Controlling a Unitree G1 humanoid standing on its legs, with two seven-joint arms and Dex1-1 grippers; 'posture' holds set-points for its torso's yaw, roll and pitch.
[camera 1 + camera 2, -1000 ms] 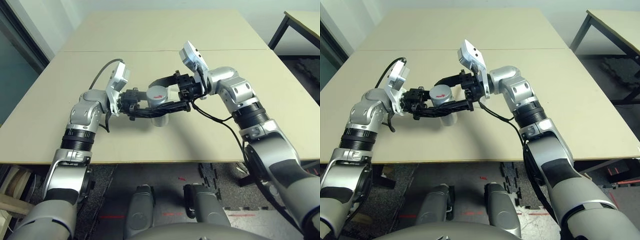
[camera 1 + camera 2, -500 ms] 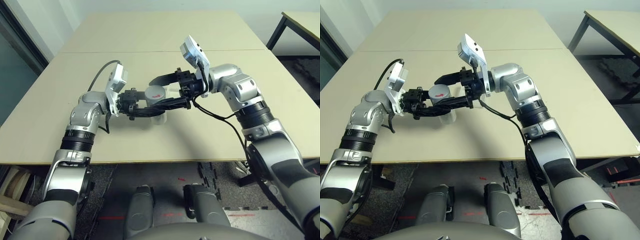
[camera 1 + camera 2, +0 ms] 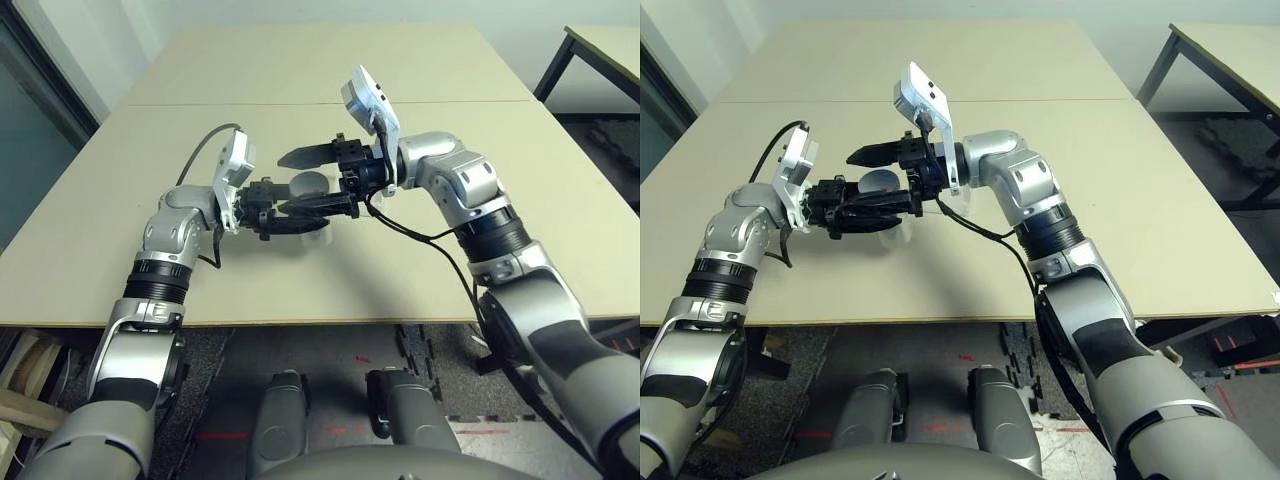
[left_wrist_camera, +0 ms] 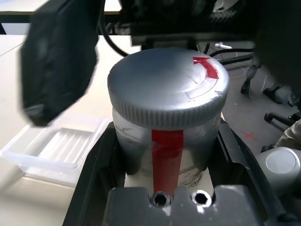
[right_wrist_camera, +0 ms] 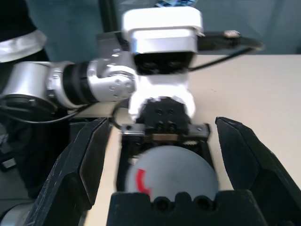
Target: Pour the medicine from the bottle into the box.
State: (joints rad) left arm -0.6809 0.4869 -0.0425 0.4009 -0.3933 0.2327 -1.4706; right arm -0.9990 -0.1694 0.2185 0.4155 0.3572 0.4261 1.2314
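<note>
Closely gripped between the two black fingers of your left gripper is the bottle, a silvery-grey cylinder standing upright. Its round grey cap is on, with a ridged edge and a curved red mark on top. Faint raised marks beside that red are too indistinct for you to read. A red strip runs down the bottle's side below the cap. Whether the base touches the table, you cannot tell.

Your right gripper has its fingers spread wide, one on either side of the cap as the right wrist view shows it — and they grip nothing. From the head, that gripper hangs over the bottle, partly hiding it, and its nearer finger crosses in front of the cap.

On the table, to the right of the bottle, sits the box: shallow, clear plastic, lidless, with rounded corners. It is apart from the bottle, partly hidden from the head by your right gripper and wrist. The tabletop is pale beige, with a seam running across it. Beyond its right side stands a second table — pale top, dark legs.
</note>
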